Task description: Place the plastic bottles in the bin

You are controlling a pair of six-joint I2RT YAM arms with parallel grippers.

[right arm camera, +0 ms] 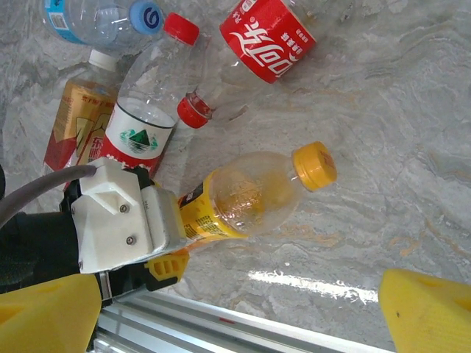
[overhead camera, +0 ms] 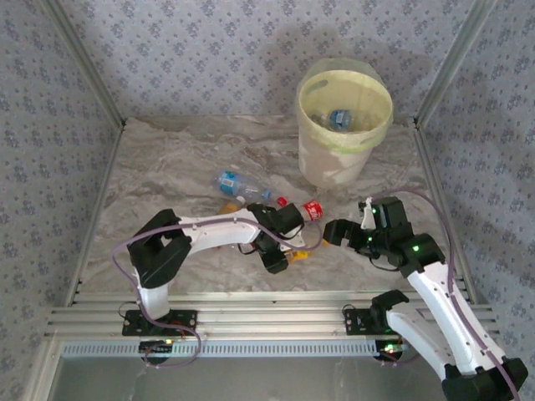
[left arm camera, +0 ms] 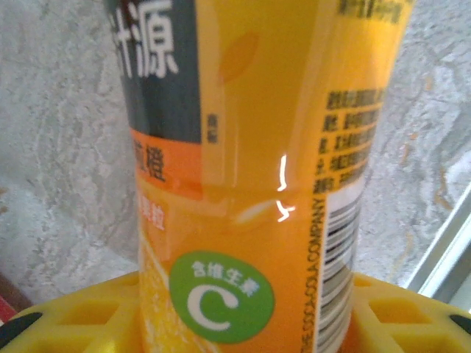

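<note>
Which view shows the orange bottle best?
The right wrist view: the orange bottle is seen there nearly whole, cap to label, in the left gripper. The left wrist view gives a close-up of its label; the top view has it small, half hidden.

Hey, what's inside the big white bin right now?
Inside the bin, at least one clear bottle with a blue label lies on the bag. Its near wall hides part of the bottom.
</note>
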